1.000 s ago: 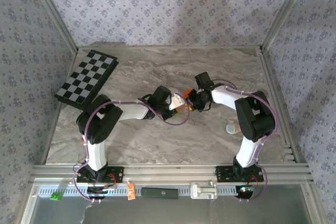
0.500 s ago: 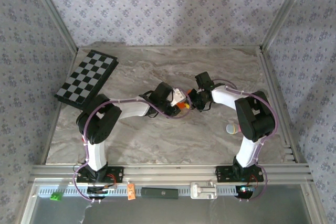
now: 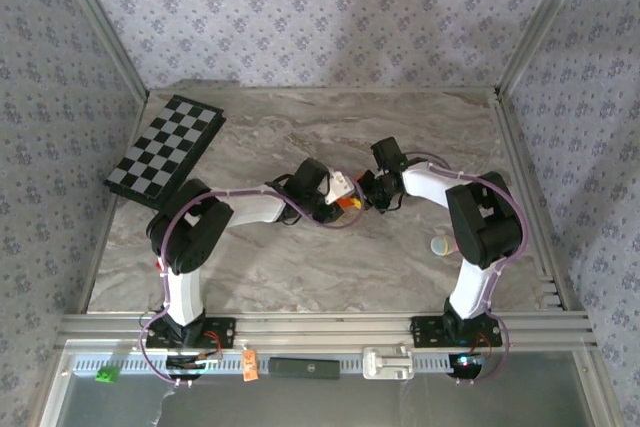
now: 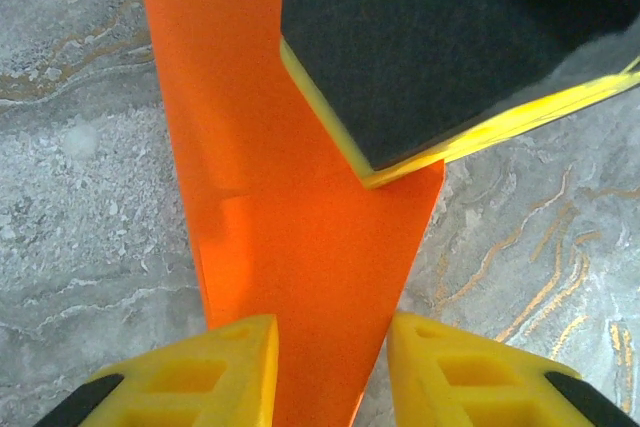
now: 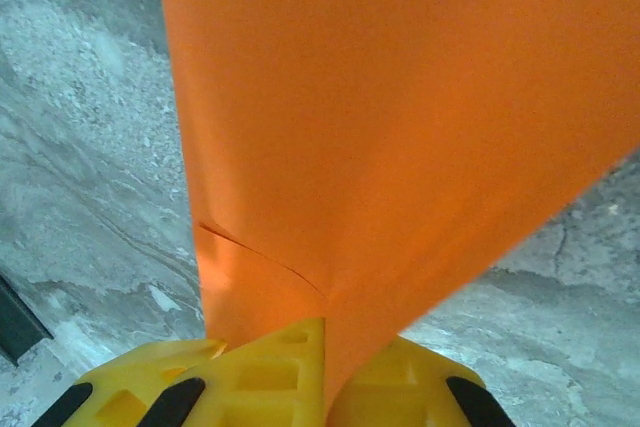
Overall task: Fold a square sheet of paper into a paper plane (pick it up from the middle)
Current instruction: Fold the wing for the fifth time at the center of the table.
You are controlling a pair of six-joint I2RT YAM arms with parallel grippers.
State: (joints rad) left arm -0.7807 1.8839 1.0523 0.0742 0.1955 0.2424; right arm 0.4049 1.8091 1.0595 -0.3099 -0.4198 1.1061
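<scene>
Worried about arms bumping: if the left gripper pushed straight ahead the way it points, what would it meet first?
The orange paper lies between its fingers; beyond, a dark finger pad of the right gripper comes first, though depth is unclear.

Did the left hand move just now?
Yes, a little. Judged against the checkerboard, which stays put, the left hand has crept slightly up the top view, toward the back wall.
</scene>
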